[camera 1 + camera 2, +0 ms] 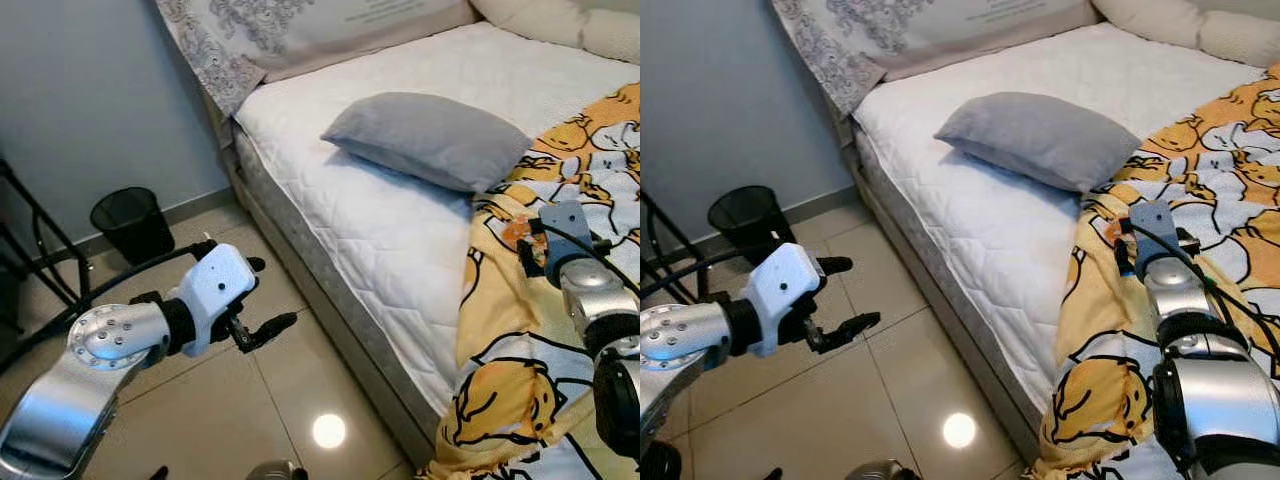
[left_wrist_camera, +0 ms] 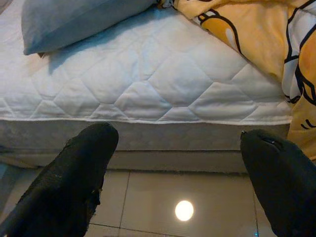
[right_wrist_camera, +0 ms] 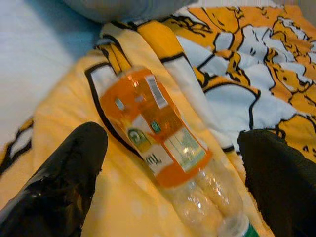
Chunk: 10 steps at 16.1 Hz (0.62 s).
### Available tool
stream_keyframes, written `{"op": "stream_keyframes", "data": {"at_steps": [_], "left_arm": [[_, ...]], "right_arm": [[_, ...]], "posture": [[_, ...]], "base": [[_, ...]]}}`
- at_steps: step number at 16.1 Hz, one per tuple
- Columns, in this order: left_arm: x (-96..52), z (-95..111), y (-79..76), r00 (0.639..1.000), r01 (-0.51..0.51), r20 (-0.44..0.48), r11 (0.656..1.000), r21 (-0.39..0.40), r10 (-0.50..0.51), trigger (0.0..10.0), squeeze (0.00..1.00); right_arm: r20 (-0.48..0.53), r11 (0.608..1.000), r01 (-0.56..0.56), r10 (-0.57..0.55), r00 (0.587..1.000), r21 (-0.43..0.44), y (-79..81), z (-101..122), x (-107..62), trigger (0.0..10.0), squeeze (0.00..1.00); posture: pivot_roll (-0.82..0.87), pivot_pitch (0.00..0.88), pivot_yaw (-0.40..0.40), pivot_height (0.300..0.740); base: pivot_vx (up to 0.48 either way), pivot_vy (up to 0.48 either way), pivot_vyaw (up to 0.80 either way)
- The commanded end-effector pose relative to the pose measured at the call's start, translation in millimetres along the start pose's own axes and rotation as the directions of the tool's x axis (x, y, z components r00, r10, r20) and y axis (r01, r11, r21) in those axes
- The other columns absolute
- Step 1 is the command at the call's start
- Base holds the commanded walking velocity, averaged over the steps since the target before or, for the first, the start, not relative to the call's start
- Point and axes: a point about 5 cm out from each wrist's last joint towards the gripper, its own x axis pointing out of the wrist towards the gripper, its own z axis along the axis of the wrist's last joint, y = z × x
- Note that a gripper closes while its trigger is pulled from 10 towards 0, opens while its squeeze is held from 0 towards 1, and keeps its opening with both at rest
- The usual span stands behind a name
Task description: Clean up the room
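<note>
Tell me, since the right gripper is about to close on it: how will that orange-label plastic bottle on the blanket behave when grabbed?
The bottle looks empty, so probably very light. Its thin clear plastic may dent or slip between the fingers. Lying on its side on the soft blanket, it could roll or sink when nudged.

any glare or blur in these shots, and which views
Left eye and left wrist views: a round lamp glare on the floor tiles. Right wrist view: soft focus, the bottle label smeared, the right gripper fingers dark. Eye views are otherwise sharp, evenly lit.
</note>
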Motion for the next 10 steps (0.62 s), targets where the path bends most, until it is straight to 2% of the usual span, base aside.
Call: {"op": "stream_keyframes", "data": {"at_steps": [1, 3, 4, 5, 7, 9, 10], "left_arm": [[-3.6, 2.5, 0.8, 1.000, -0.008, 0.002, 1.000, 0.003, 0.008, 10.0, 0.00], [2.9, -0.9, -2.5, 0.999, -0.041, 0.006, 0.999, -0.014, 0.041, 10.0, 0.00], [8.4, -8.6, 0.6, 0.992, -0.128, -0.020, 0.989, -0.074, 0.127, 10.0, 0.00], [11.6, -12.3, 2.8, 0.986, -0.165, -0.038, 0.981, -0.105, 0.162, 10.0, 0.00], [20.9, -22.9, 13.5, 0.938, -0.344, -0.020, 0.923, -0.173, 0.346, 10.0, 0.00], [23.0, -25.8, 14.3, 0.921, -0.384, -0.017, 0.897, -0.221, 0.390, 10.0, 0.00], [25.4, -29.0, 16.1, 0.890, -0.445, -0.021, 0.855, -0.267, 0.456, 10.0, 0.00]], "right_arm": [[-0.010, 1.000, 0.006, -0.007, 1.000, -0.007, -1.0, 3.1, 0.6, 10.0, 0.00], [-0.033, 0.999, -0.006, 0.008, 0.999, 0.050, 3.4, -4.5, -0.1, 10.0, 0.00], [-0.009, 0.992, -0.009, 0.011, 1.000, 0.126, 4.9, -2.3, 0.0, 10.0, 0.00], [0.005, 0.987, -0.014, 0.014, 1.000, 0.159, 4.8, -0.6, 0.1, 10.0, 0.00], [0.091, 0.927, -0.068, 0.037, 0.995, 0.369, 8.7, 4.6, -1.1, 10.0, 0.00], [0.129, 0.911, -0.082, 0.033, 0.991, 0.404, 15.3, 2.4, -3.4, 10.0, 0.00], [0.201, 0.883, -0.125, 0.036, 0.979, 0.453, 30.3, -0.1, -11.2, 10.0, 0.00]], "posture": [[0.15, 0.015, 0.098, 0.740], [0.13, 0.000, 0.058, 0.740], [0.11, 0.000, 0.040, 0.740], [0.10, 0.000, 0.035, 0.740], [0.03, 0.000, 0.019, 0.740], [0.00, 0.000, 0.030, 0.740], [-0.04, 0.000, 0.053, 0.740]], "base": [[0.000, 0.000, 0.00], [0.000, 0.000, 0.00], [0.000, 0.000, 0.00], [0.000, 0.000, 0.00], [0.000, 0.000, 0.00], [0.000, 0.000, 0.00], [0.000, 0.000, 0.00]]}}
